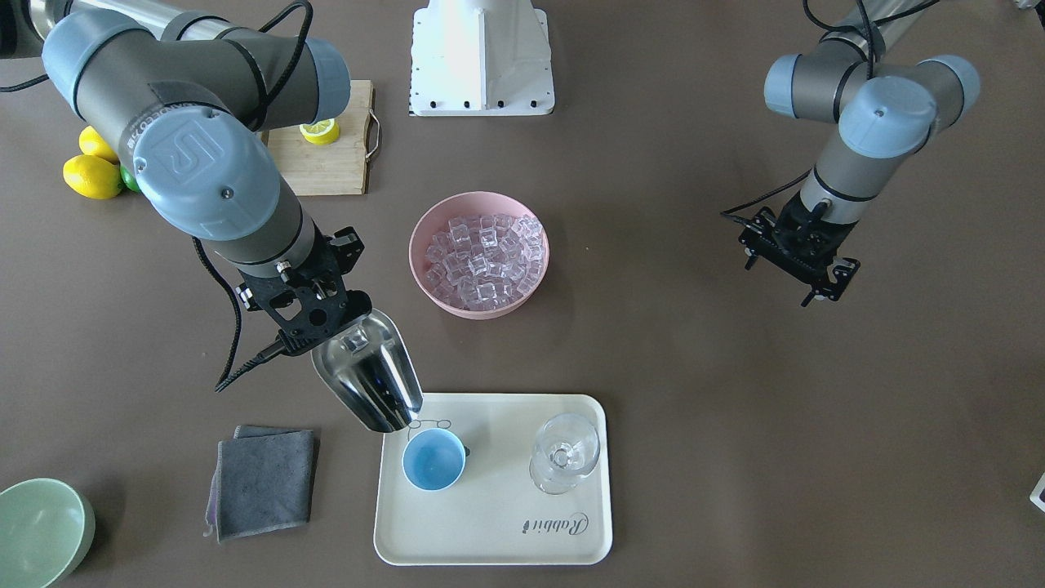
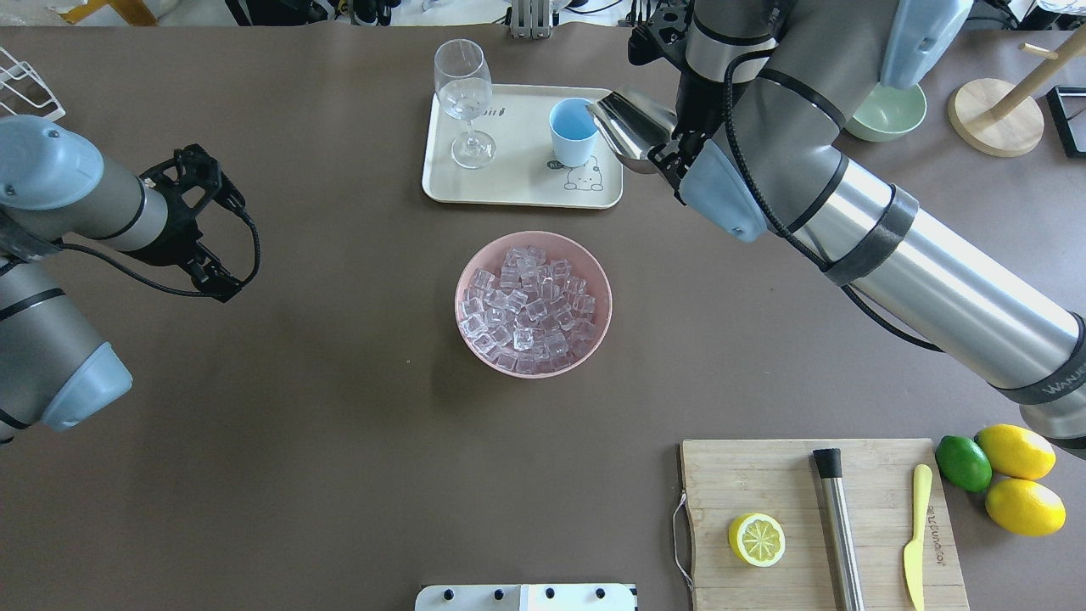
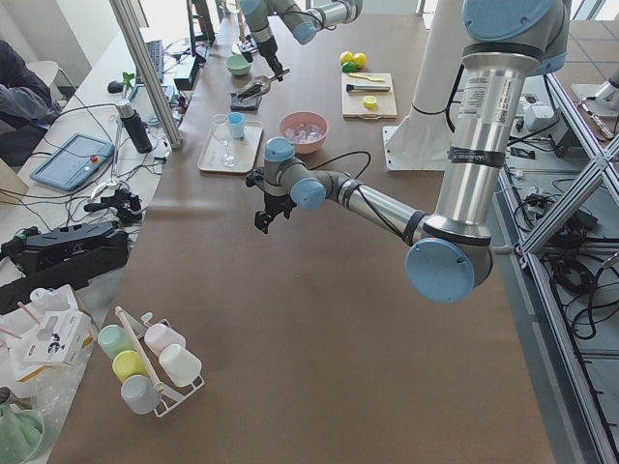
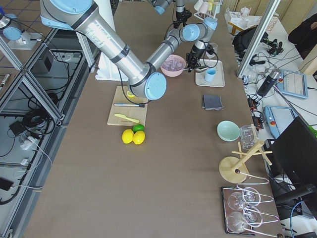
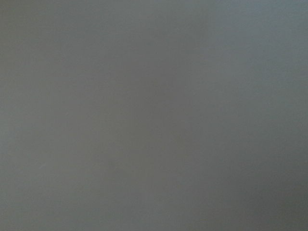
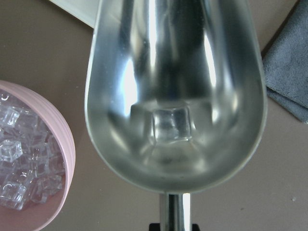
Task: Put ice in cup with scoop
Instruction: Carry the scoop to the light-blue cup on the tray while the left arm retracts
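Observation:
My right gripper (image 1: 333, 320) is shut on the handle of the steel scoop (image 1: 367, 371), which also shows in the overhead view (image 2: 632, 127). One clear ice cube (image 6: 170, 124) lies at the back of the trough (image 6: 175, 72), near the handle. The scoop's front lip hangs above the tray edge, right beside the light-blue cup (image 1: 433, 459), which looks empty. Many more ice cubes (image 1: 483, 253) fill the pink bowl (image 1: 482, 309). My left gripper (image 1: 796, 263) is open and empty above bare table, far from these things.
The cup stands on a cream tray (image 1: 490, 539) with a clear stemmed glass (image 1: 563, 453). A grey cloth (image 1: 265, 482) and a pale green bowl (image 1: 37, 531) lie beside the tray. A cutting board (image 2: 814, 526) with a lemon half, steel cylinder and knife sits near the robot.

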You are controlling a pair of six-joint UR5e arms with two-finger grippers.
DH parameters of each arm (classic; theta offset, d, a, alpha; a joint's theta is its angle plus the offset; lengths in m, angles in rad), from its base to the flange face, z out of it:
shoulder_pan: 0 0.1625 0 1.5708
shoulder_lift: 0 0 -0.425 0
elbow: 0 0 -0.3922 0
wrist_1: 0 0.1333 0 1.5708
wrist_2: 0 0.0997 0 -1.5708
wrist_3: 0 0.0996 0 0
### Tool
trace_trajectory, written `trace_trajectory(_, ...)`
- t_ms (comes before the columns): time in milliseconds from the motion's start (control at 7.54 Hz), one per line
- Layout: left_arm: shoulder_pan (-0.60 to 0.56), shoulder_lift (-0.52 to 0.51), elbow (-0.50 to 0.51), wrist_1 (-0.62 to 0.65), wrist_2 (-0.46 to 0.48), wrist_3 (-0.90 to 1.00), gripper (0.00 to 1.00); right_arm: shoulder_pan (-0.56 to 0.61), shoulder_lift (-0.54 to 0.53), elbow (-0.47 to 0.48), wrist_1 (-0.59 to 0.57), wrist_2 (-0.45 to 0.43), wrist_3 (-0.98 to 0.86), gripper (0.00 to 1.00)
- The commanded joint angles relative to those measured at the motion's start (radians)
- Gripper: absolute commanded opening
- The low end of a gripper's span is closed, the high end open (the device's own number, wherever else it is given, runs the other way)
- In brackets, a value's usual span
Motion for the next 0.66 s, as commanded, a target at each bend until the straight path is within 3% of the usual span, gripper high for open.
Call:
trace_trajectory(0, -0.197, 0.150, 0.008, -0.002, -0.151, -0.002, 0.98, 0.000, 0.127, -0.166, -0.109, -0.008, -0.110, 0.00)
trace_trajectory(531, -0.466, 0.281, 0.015, 0.065, -0.337, -0.010, 0.98, 0.002, 0.271, -0.341, -0.295, -0.049, -0.245, 0.00)
